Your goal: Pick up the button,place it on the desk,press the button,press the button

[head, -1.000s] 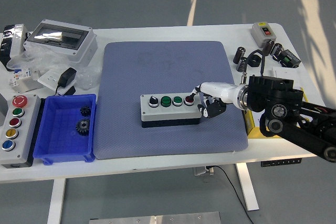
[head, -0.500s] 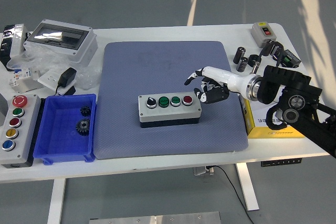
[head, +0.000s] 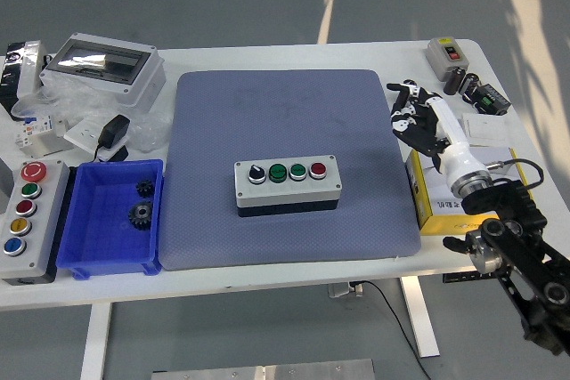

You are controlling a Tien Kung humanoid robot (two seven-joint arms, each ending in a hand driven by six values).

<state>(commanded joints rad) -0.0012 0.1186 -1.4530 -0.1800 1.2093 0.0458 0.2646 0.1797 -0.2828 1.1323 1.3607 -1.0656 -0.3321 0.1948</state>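
A grey four-button control box lies on the blue mat, left of centre-right, with a black knob, two green buttons and a red button on top. My right hand hovers past the mat's right edge, well clear of the box, its fingers mostly curled and holding nothing. Its white forearm runs down to the black arm at the lower right. The left arm is out of view.
A second button box with several coloured buttons lies at the far left beside a blue bin holding gears. A yellow box sits under my right forearm. Small black parts and a grey switch lie at the back right.
My right hand has lifted off the red button end of the box and swung away to the right and back, past the mat's edge. Its fingers have stayed mostly curled.
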